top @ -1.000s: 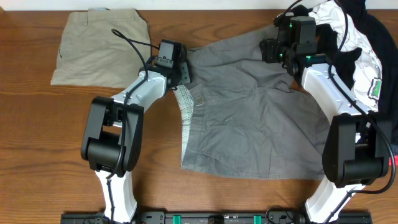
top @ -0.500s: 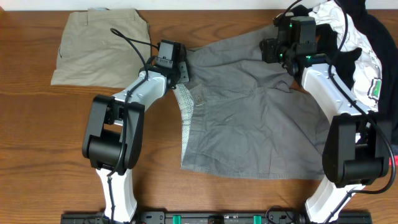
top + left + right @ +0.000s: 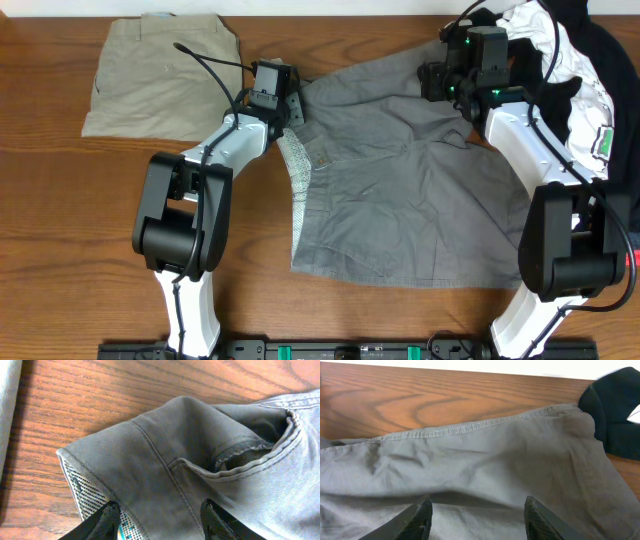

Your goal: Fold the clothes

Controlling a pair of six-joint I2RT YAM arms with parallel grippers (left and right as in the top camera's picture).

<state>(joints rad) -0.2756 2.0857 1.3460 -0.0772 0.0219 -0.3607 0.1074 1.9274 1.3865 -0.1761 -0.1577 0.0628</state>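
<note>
**Concealed, cropped and unreadable parts: clothes on counter [image 3: 60, 220]**

Left end effector [image 3: 160, 510]: fingers [image 3: 107, 522] cropped by the lower edge, only the tips show; grip on grey shorts [image 3: 400, 190] not determinable; in the overhead view its jaws are hidden beneath its own housing. Right end effector [image 3: 477, 507]: fingers [image 3: 417, 520] likewise cropped, grip not determinable. Grey shorts: right leg edge covered by right arm [image 3: 520, 140]; cloth runs off both wrist views. Black garment [image 3: 610, 40] and white shirt [image 3: 592, 95]: cut by upper and right edges, partly behind the arm. Pale strip [image 3: 7, 405], left wrist view, left edge: cropped, identity unclear.
</note>
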